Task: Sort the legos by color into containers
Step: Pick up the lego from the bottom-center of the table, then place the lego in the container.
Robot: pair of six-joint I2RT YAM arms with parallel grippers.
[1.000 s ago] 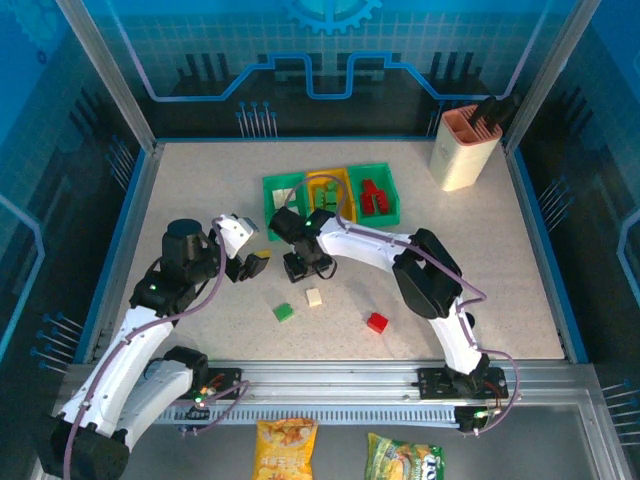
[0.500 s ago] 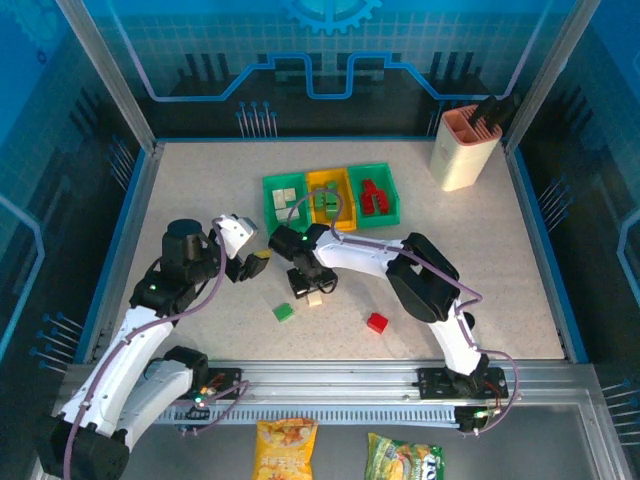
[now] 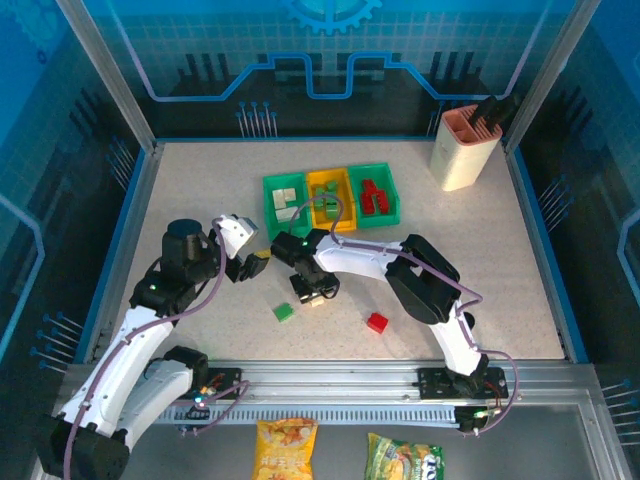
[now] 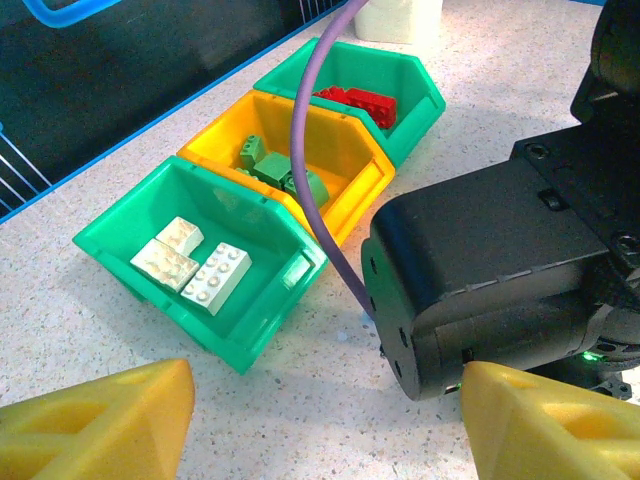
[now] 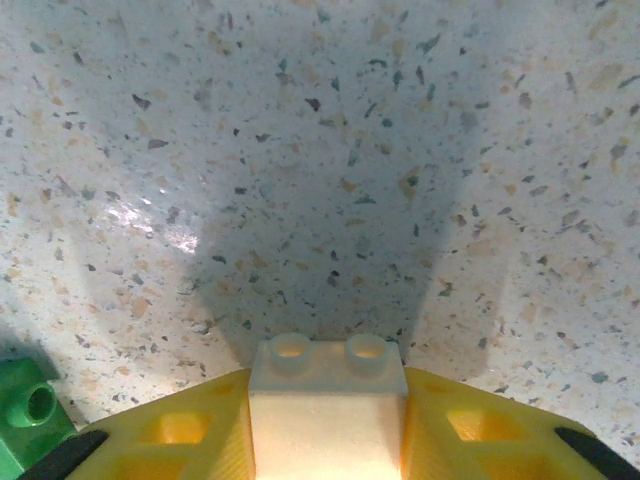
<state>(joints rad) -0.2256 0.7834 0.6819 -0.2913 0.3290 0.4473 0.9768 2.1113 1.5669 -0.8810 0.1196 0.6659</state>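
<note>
At the bottom of the top view a red lego (image 3: 377, 322) and a green lego (image 3: 284, 312) lie loose on the speckled bench (image 3: 500, 260), well apart. Just above and between them my right hand (image 3: 310, 290) is down at the bench. Its yellow fingers (image 5: 170, 430) are closed against both sides of a cream lego (image 5: 326, 415), studs facing up the wrist frame. I cannot tell whether that brick is off the surface. The green lego sits just beside my finger, in the lower left corner of that frame.

Left of it in the top view, my left hand (image 3: 255, 262) hangs spread wide and holds nothing, its yellow pads (image 4: 100, 420) at the bottom corners of its wrist view.

Farther up, three bins stand in a touching row. The left green bin (image 4: 265, 320) holds cream bricks (image 4: 195, 265), the yellow bin (image 4: 362, 195) holds green bricks (image 4: 270, 165), and the right green bin (image 4: 415, 120) holds red bricks (image 4: 355, 100).

At the upper right stands a cream holder (image 3: 463, 150) with a pink rim.
</note>
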